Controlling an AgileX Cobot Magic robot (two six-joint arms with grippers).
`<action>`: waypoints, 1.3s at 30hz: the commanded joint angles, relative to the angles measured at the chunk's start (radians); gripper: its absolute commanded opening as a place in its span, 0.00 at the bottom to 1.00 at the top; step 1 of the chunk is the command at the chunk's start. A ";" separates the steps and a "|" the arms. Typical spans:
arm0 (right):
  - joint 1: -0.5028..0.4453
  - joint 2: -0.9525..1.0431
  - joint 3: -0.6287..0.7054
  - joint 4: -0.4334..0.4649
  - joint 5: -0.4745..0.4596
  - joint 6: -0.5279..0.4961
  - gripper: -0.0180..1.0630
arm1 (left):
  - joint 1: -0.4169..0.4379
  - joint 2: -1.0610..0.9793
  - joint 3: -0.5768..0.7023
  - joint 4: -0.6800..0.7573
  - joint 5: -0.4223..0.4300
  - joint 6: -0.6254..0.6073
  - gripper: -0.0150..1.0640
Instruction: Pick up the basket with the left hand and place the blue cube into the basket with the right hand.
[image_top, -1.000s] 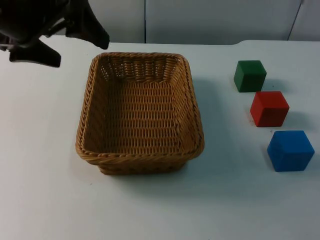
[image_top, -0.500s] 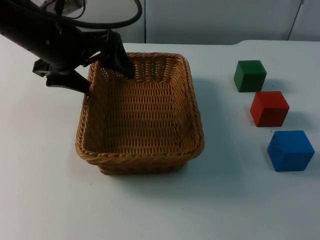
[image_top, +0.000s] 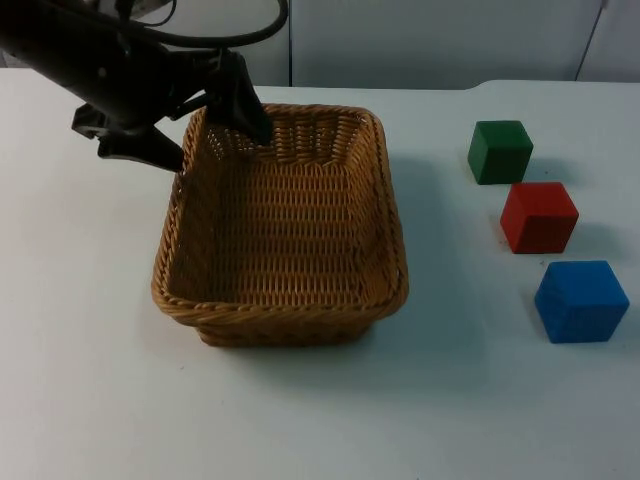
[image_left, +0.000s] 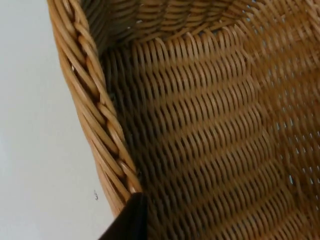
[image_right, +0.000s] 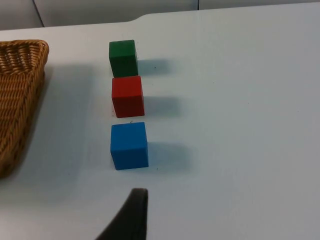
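A woven wicker basket (image_top: 388, 215) sits on the white table left of centre, with nothing inside it. My left gripper (image_top: 218, 146) is open at its far left corner. One finger is inside the basket and the other outside, so the rim (image_left: 91, 75) runs between them. The blue cube (image_top: 581, 300) rests on the table at the near right, well apart from the basket. In the right wrist view the blue cube (image_right: 129, 145) lies just ahead of a fingertip (image_right: 133, 212) of my right gripper, which waits above the table.
A red cube (image_top: 539, 216) and a green cube (image_top: 499, 151) stand in a row beyond the blue one. The red cube (image_right: 127, 96) and the green cube (image_right: 123, 57) stand well apart from the basket. The grey partition wall bounds the far side.
My left arm has come in from the upper left corner and lowered its open gripper over the basket's far left rim. The basket and cubes have stayed put.
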 joint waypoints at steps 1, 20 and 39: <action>-0.006 -0.002 0.007 -0.008 -0.010 0.000 0.98 | -0.007 -0.007 -0.011 0.018 -0.008 -0.010 0.98; -0.006 -0.002 0.007 -0.008 -0.010 0.002 0.98 | -0.007 0.096 -0.011 0.112 -0.092 -0.088 0.98; -0.006 -0.002 0.007 -0.020 -0.010 0.011 0.98 | -0.007 0.125 -0.011 0.061 -0.073 -0.042 0.98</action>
